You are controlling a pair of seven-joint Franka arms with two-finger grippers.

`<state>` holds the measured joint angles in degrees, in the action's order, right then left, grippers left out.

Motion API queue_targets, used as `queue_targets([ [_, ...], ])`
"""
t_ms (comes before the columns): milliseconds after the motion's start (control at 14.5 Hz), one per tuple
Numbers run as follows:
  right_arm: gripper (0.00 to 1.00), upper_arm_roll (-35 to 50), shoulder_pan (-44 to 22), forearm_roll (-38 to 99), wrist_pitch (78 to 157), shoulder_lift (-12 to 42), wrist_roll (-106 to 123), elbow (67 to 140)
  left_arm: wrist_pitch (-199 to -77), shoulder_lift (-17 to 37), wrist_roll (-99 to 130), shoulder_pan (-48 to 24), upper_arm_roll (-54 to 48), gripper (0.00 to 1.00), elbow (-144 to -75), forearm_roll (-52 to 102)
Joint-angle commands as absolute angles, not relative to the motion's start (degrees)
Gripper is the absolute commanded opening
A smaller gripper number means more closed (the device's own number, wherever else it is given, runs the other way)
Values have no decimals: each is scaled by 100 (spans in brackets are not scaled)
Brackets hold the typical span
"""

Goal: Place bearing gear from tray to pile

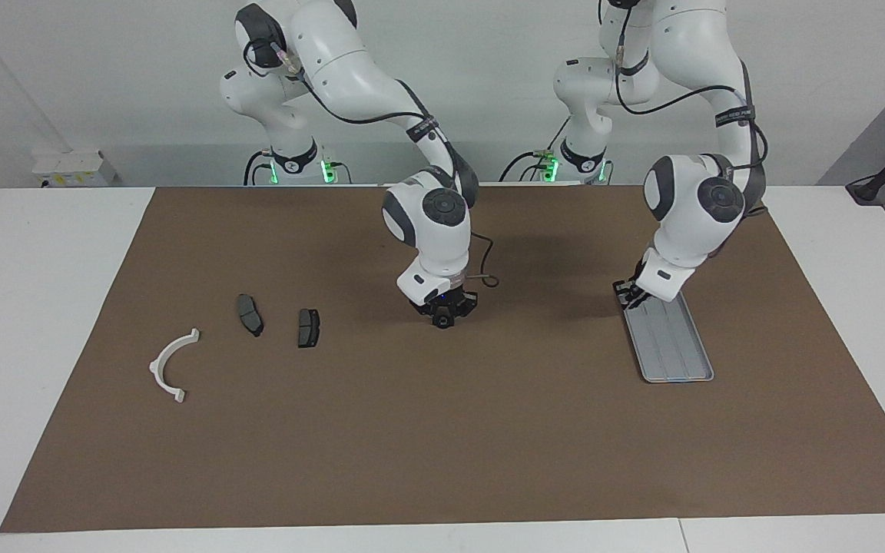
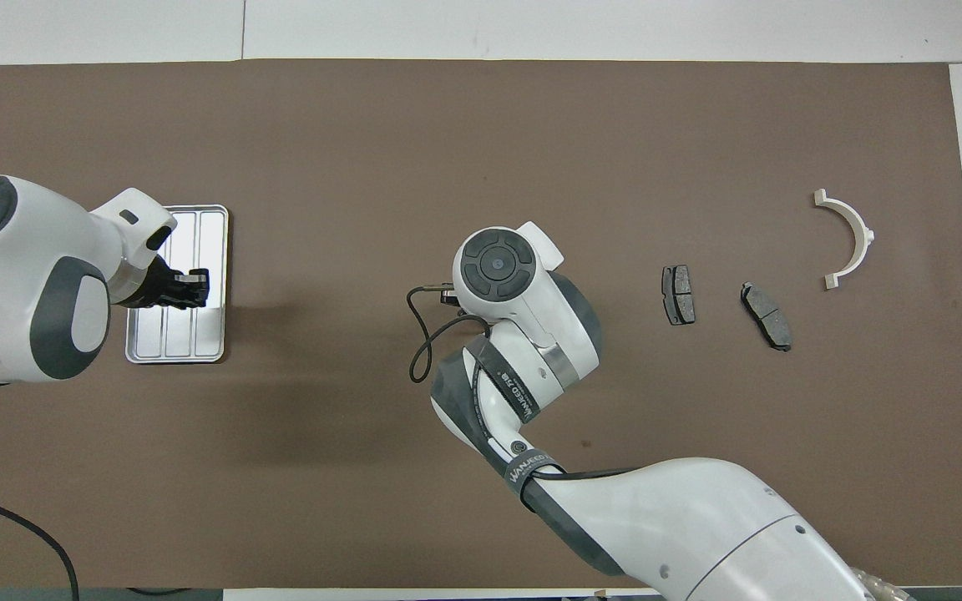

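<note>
Facing view: in the middle of the frame the right pincer [image 1: 442,316] stands low over the brown mat [image 1: 488,430] on the white counter. Its fingertips are drawn in on the small dark round bearing gear [image 1: 442,322], which looks gripped but not yet lifted. The gear is well apart from the flat silver-grey ridged metal tray [image 1: 677,353] at the left arm's end. The left pincer [image 1: 631,294] is closed on a small part at that tray's upper end. The pile lies at about the gear's height in the frame, toward the right arm's end: a dark grey brake-pad plate [image 1: 308,328] first, then a second plate [image 1: 250,314], then the white half-ring plastic bracket [image 1: 170,367]. The carry should be a sideways sweep by the right arm, which is nearer.

Overhead view: the right arm's wrist [image 2: 502,267] hides its pincer and the gear. The plates [image 2: 678,295] [image 2: 767,315] and bracket [image 2: 853,238] sit at mid-height, the first plate nearest the wrist. The left pincer [image 2: 197,288] is over the tray [image 2: 176,357].
</note>
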<state>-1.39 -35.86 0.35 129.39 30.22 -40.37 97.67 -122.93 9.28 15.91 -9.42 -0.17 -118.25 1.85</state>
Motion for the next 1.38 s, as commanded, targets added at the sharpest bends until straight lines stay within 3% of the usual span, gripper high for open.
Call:
queue_targets([
  [0,0,-141,-3464,35,12938,2848,-4061,9827,-12278,896,2466,-1422,62,0,-11716,333],
  [276,0,-149,-2832,35,12649,2313,-3387,9756,-12191,1054,3303,-2081,62,0,-11207,633],
  [553,0,-149,-1883,62,12516,2110,-1911,9563,-12200,1361,4707,-2924,79,0,-10576,624],
  [829,0,-141,-846,79,12208,2074,-478,9325,-11681,2678,6088,-3760,105,0,-8793,589],
  [1175,0,-141,-1,202,12103,2022,799,9562,-11777,3628,6600,-4297,149,0,-8095,536],
  [1313,0,-149,114,193,12103,2013,1019,9633,-11865,3639,6627,-4324,141,0,-8130,492],
])
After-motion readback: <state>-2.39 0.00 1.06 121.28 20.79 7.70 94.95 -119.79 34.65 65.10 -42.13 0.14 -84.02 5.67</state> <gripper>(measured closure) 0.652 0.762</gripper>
